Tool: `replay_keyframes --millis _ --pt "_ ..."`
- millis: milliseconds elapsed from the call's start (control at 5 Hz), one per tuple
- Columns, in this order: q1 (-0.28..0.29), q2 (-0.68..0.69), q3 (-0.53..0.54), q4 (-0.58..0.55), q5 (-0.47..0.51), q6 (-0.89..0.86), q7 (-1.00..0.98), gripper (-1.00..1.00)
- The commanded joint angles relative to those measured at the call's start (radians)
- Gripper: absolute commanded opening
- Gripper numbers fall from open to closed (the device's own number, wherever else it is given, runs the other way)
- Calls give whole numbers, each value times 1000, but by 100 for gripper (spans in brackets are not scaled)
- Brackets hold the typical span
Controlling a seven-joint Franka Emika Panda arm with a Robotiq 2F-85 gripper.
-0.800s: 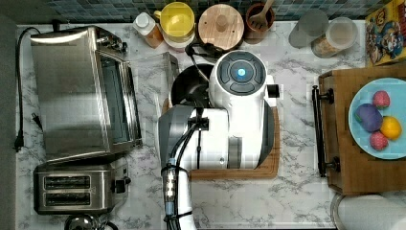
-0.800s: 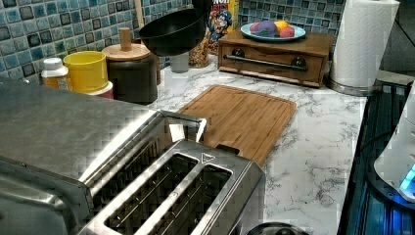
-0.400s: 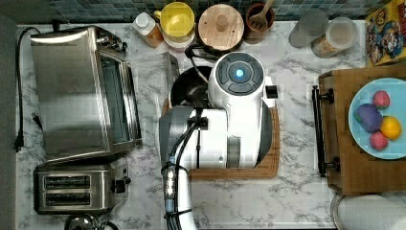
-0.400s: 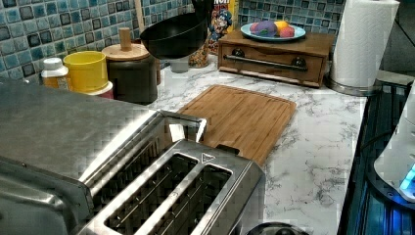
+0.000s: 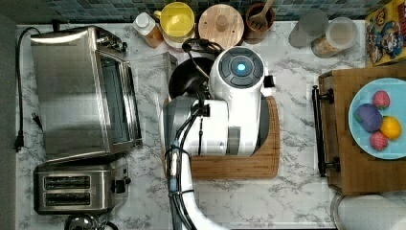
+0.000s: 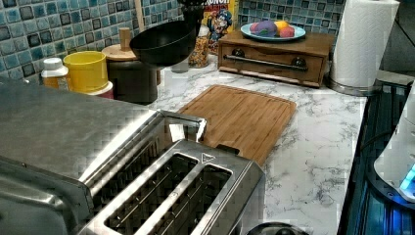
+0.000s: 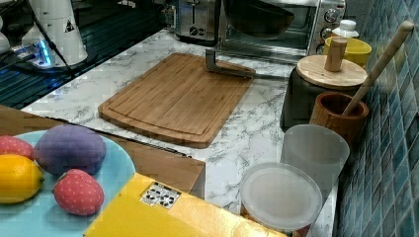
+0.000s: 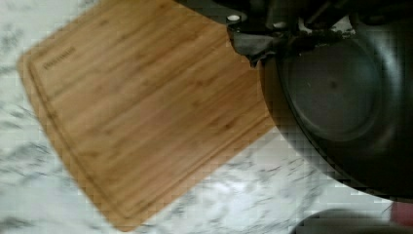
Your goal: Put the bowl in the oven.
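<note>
Left view: bowl (image 6: 164, 43), glossy black, is seen raised off the counter (image 6: 313, 142), level w/ the round wooden lid (image 6: 120, 49) behind it and above the gap between cutting board (image 6: 240, 117) and dark canister. Top view: bowl (image 5: 186, 76) is partly covered by the white arm and sits just beside the oven's lowered door edge, near the board's corner. Oven (image 5: 84, 91) stands at the top view's left w/ door open; two-slot toaster (image 5: 76, 188) is set just below it in the same view. Wrist view: bowl (image 8: 341, 102) is held at its rim by the gripper (image 8: 258, 44); jaws are clamped on the rim. Board and marble are seen beneath. Right view: bowl (image 7: 259, 17) hangs in front of the oven (image 7: 296, 24) opening, not yet inside.
</note>
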State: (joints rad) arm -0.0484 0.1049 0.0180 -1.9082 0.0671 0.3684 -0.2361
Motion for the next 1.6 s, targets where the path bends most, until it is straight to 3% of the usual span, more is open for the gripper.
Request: replay_keyframes --millis 200,600,1000,1400,1600 --pt "58 30 93 144 83 87 -349 -100" --pt "81 78 156 145 77 210 -388 -100" --pt "118 181 185 249 -40 167 -300 -100" --pt "92 253 236 333 90 154 -368 -100" --pt "95 272 257 305 99 172 -399 -100"
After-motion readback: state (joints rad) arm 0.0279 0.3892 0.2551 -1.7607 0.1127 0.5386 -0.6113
